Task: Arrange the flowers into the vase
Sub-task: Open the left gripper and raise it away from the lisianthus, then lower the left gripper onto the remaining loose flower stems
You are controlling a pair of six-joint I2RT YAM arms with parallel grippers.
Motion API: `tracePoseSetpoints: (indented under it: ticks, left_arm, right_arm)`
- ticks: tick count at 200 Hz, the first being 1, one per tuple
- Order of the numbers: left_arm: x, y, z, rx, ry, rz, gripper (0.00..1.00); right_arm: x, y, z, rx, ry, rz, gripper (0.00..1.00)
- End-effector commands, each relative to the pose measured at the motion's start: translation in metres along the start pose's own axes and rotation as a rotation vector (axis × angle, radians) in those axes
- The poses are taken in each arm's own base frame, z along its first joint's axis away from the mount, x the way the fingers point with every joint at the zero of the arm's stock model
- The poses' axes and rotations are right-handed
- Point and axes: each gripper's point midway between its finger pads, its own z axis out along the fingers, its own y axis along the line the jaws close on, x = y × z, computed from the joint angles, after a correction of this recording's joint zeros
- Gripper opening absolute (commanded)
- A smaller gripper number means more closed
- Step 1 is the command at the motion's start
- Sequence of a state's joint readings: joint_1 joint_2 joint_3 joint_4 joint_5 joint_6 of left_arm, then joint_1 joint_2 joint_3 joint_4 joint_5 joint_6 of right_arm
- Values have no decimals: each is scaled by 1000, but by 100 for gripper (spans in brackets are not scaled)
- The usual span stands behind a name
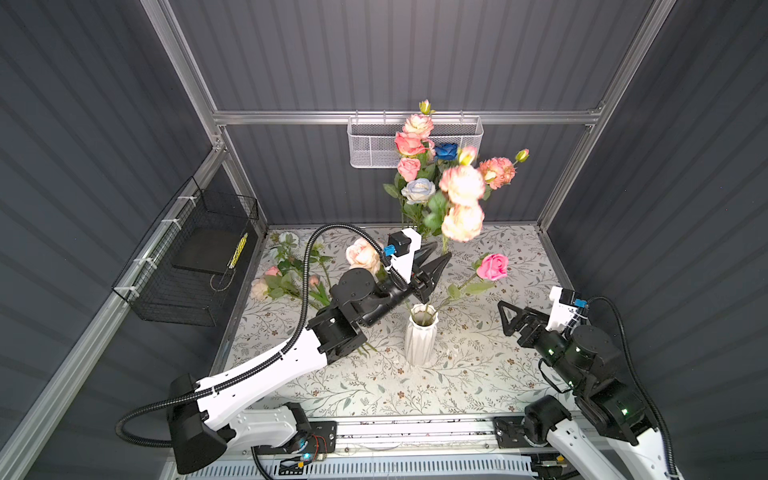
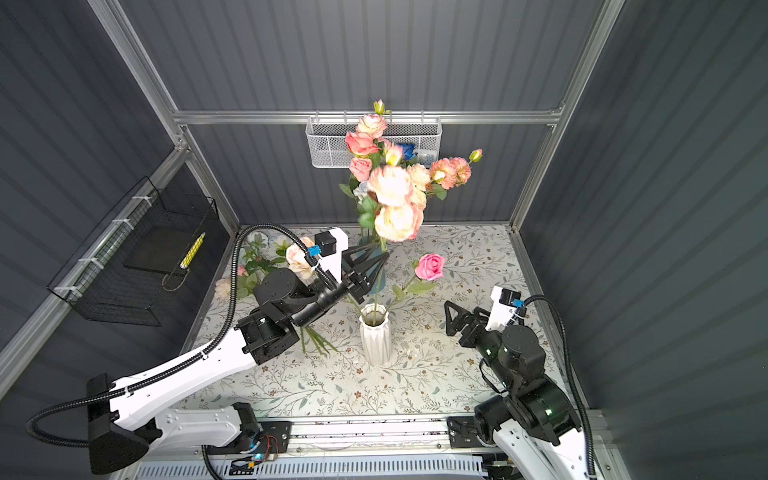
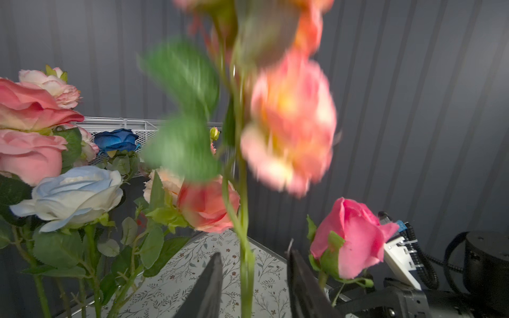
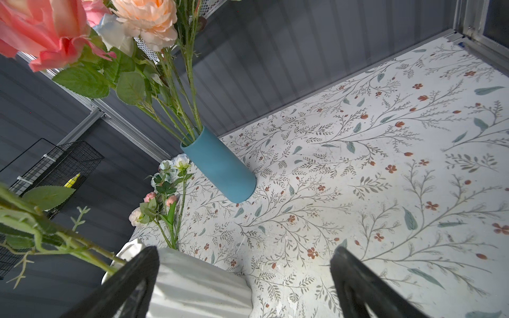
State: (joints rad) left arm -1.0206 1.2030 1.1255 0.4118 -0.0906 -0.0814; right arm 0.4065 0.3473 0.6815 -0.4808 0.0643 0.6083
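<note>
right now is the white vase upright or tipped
Upright: the white vase stands on its base, flower stems rising from its mouth.

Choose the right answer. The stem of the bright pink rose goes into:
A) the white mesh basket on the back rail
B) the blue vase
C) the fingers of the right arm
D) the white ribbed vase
D: in a top view the green stem of the pink rose slants down into the mouth of the white ribbed vase.

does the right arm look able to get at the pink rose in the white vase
Probably yes: the right gripper is open and faces the white vase, and the pink rose leans toward that side with nothing in between.
</note>
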Motion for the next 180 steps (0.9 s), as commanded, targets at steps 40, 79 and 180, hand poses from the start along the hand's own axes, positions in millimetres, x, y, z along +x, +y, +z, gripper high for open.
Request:
tracePoseSetpoints:
  ticks: [40, 79, 180]
  left_arm:
    - [-57, -8, -16, 28, -127, -36, 79]
    - [-103, -5, -40, 8, -217, -38, 86]
    - [-127, 61, -146, -364, -352, -50, 89]
  right_arm:
    - [-8, 3, -7, -8, -29, -4, 99]
    - [-7, 2, -7, -7, -28, -4, 99]
    - [-3, 5, 0, -24, -8, 11, 99]
